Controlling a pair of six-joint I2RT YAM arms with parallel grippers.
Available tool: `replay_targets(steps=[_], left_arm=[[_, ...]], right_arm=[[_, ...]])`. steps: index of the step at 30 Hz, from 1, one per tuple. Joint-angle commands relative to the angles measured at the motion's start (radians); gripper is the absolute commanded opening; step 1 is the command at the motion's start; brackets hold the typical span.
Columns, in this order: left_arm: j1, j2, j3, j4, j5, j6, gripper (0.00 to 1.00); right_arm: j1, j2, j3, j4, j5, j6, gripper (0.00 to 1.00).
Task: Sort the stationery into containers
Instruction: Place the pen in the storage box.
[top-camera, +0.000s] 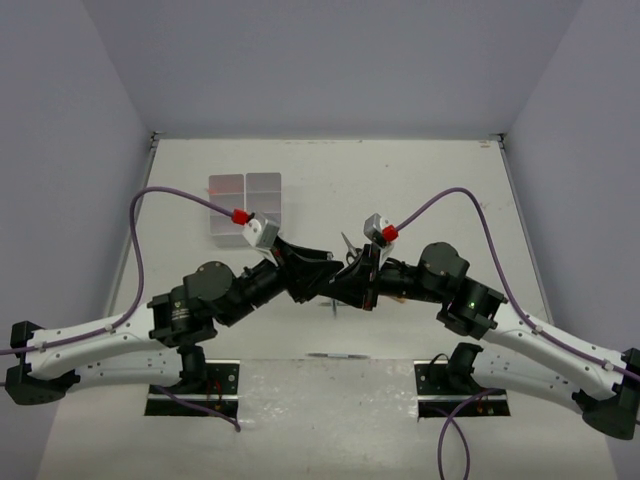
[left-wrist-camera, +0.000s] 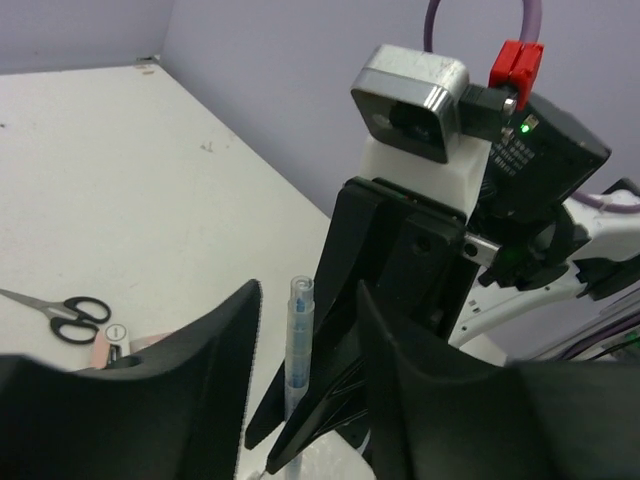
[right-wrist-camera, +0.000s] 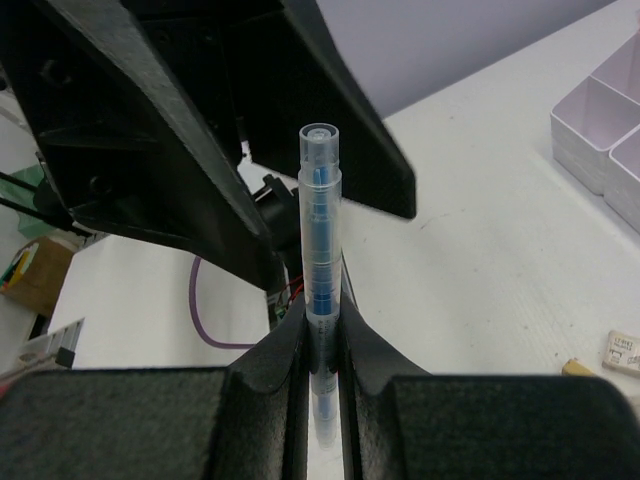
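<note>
Blue pen: upright (clear barrel).
Right gripper: clamped on the pen's lower part.
Left gripper: parted, straddling the pen.

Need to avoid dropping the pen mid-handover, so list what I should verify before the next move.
1. Right gripper shut on the blue pen: ok.
2. Pen upright: ok.
3. Pen sits between the left gripper fingers: ok.
4. Left fingers touching the pen: not ok, gaps show on both sides.
5. Free compartment in the tray: ok.
6. Scissors apart from both grippers: ok.
</note>
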Motion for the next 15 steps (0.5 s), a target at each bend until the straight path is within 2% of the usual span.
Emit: replay_targets(steps=[1,5,6,8,9,10,12,13,14,15], left_arm=[[-0.004,0.014,-0.009,0.012,0.030,0.019,0.36],[-0.004,0.064,0.024,-0.021,0.053,0.019,0.39],[-0.004,0.076,0.029,-0.027,0.056,0.019,0.35],[-0.004,0.084,0.033,-0.032,0.042,0.017,0.12],[-0.004,0.082,0.031,-0.035,0.020,0.011,0.04],[-0.004,0.078,0.031,-0.038,-0.004,0.007,0.00],[-0.004,0.067,0.035,-0.050,-0.076,0.003,0.00],[-0.004,0.063,0.041,-0.077,-0.111,0.002,0.00],[-0.004,0.064,0.047,-0.103,-0.170,0.002,0.00],[-0.003,0.067,0.058,-0.125,-0.229,-0.002,0.00]], right_arm=[[-0.001,-0.015,0.045,0.004,0.010,-0.002,0.00],[-0.003,-0.016,0.050,0.002,0.011,-0.002,0.00],[-0.003,-0.018,0.051,0.001,0.013,-0.002,0.00],[-0.002,-0.021,0.053,-0.001,0.017,-0.004,0.00],[-0.002,-0.021,0.053,-0.006,0.020,-0.005,0.00],[-0.002,-0.021,0.051,-0.009,0.024,-0.006,0.00],[-0.003,-0.023,0.047,-0.018,0.043,-0.010,0.03],[-0.002,-0.025,0.042,-0.028,0.056,-0.012,0.12],[-0.001,-0.027,0.036,-0.039,0.074,-0.013,0.28],[-0.002,-0.032,0.027,-0.047,0.108,-0.010,0.49]])
